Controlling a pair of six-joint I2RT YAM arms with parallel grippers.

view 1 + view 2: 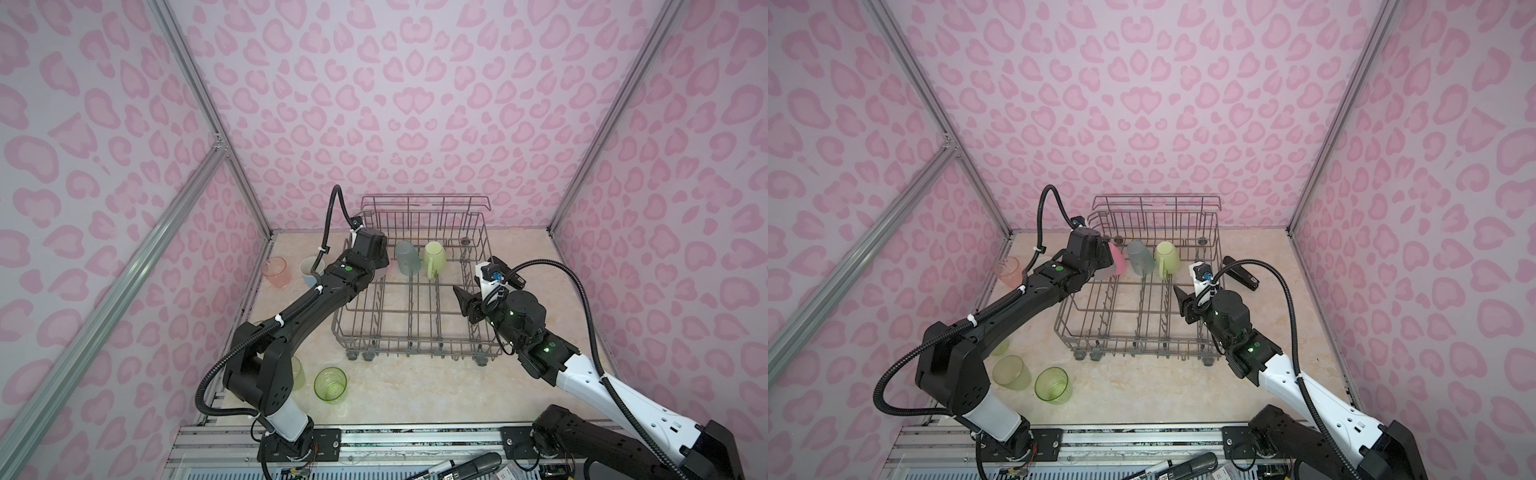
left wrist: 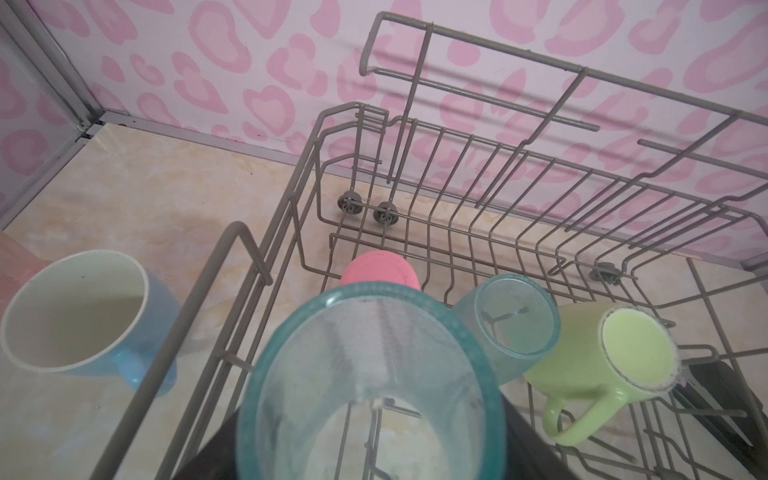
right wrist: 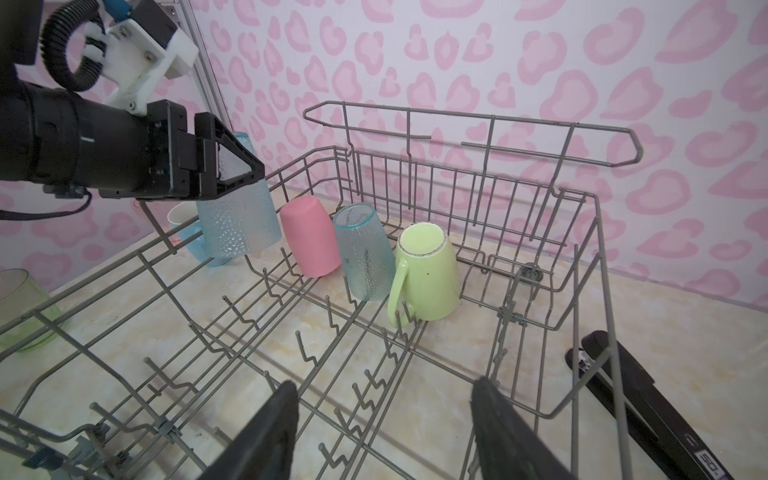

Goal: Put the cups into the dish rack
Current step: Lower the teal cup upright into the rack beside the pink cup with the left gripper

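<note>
At the dish rack (image 3: 457, 112), rear left, left gripper (image 3: 243, 168) pinches a teal tumbler (image 3: 239, 220). Right gripper (image 3: 384, 386) spread, empty, over bare tines (image 3: 330, 316).

Beige tabletop (image 1: 415, 395): dish rack (image 1: 419, 347), cups (image 1: 330, 384), stapler (image 1: 1241, 274).

3 walls (image 1: 415, 83) close in the space, all pale lilac with a print of pink heart-like spots. Silver metal posts (image 1: 195, 83) stand in the 2 back corners, and a slanted metal bar (image 1: 134, 270) crosses the left wall. The table (image 1: 415, 386) is beige with a marble pattern, and a metal rail (image 1: 415, 436) runs along its near edge. The light is soft and even.
</note>
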